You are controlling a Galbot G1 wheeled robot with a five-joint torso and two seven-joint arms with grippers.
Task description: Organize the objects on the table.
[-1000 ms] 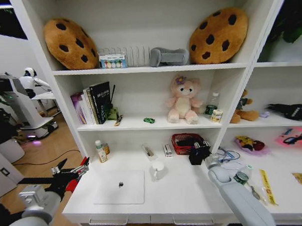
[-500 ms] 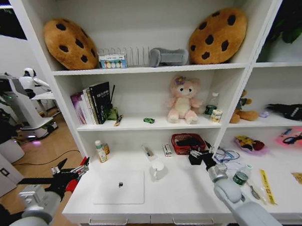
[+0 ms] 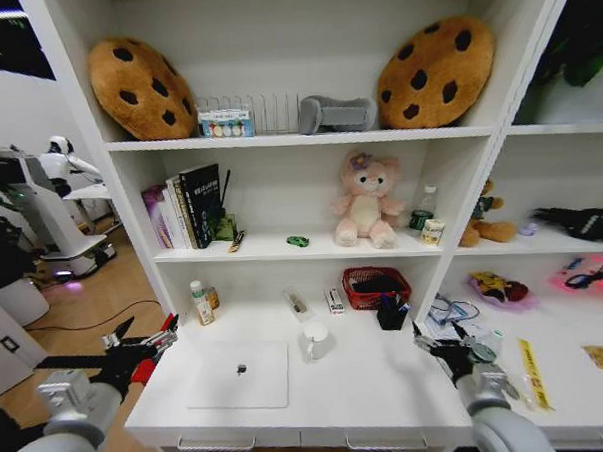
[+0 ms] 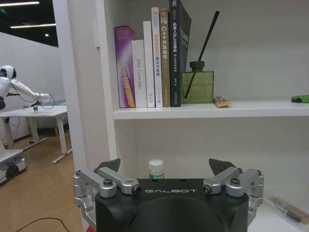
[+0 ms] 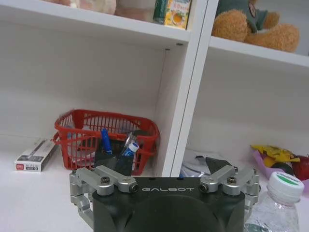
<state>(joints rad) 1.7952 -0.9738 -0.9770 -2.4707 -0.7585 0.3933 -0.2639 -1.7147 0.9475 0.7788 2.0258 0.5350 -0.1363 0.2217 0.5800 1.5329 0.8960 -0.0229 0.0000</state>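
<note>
Two grippers show in the head view. The left gripper (image 3: 142, 345) hangs off the left end of the white table (image 3: 358, 384), out over the wood floor, with its fingers spread wide and nothing in them. The right gripper (image 3: 449, 352) is low over the right side of the table, near a clear bottle with a white cap (image 3: 482, 348), and it holds nothing. A silver laptop (image 3: 240, 374) lies flat and shut on the table, with a white mug (image 3: 314, 338) just beside its right edge. Behind them a black pen cup (image 3: 391, 312) stands in front of a red basket (image 3: 376, 286). A tiny green toy car (image 3: 298, 241) sits on the shelf above, near a pink plush toy (image 3: 365, 203). In the left wrist view, the left gripper (image 4: 170, 166) has its fingers wide apart, and a small white bottle (image 4: 156, 169) shows between them, farther off. Books (image 4: 152, 58) and a green glass jar (image 4: 198, 86) stand on the shelf. In the right wrist view, the right gripper (image 5: 164, 170) looks open, though one fingertip is hard to see. The black cup (image 5: 114, 160) with blue pens (image 5: 105, 141) stands against the red basket (image 5: 77, 133).
</note>
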